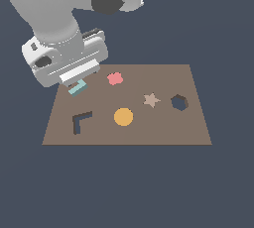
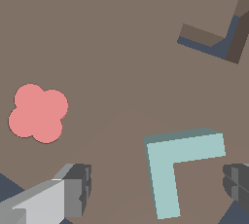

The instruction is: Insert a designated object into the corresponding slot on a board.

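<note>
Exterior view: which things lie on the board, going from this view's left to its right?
L-shaped slot → teal L-shaped block, partly hidden under the claw → pink blob → orange disc → tan star → hexagonal hole.

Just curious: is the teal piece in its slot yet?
Out. The teal piece lies flat on the board; the L-shaped slot is empty.

Teal block (image 1: 78, 87) seemingly partly behind hand (image 1: 74, 79)
</note>
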`<state>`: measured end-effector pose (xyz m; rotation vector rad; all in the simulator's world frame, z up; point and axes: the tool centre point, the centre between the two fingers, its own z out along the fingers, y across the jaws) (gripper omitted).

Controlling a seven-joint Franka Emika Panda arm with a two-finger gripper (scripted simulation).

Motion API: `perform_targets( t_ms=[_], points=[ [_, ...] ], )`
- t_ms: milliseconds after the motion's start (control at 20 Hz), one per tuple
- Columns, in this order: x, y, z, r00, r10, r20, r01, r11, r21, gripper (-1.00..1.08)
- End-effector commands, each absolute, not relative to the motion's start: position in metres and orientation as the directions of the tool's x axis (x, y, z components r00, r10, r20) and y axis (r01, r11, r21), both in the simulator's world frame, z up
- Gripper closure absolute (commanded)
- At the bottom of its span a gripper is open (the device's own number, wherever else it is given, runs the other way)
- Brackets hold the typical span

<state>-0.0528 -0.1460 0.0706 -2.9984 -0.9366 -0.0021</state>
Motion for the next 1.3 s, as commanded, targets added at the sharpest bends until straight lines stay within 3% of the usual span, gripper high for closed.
perform_targets(
  t_ms=[0, 1250],
  points=[
    [-0.052, -0.156, 0.065, 0.798, 0.603, 0.002, 0.603, -0.798, 0.000, -0.92],
    [-0.047, -0.180, 0.030, 0.733, 0.681, 0.000, 0.681, -0.733, 0.000, -0.92]
  ],
)
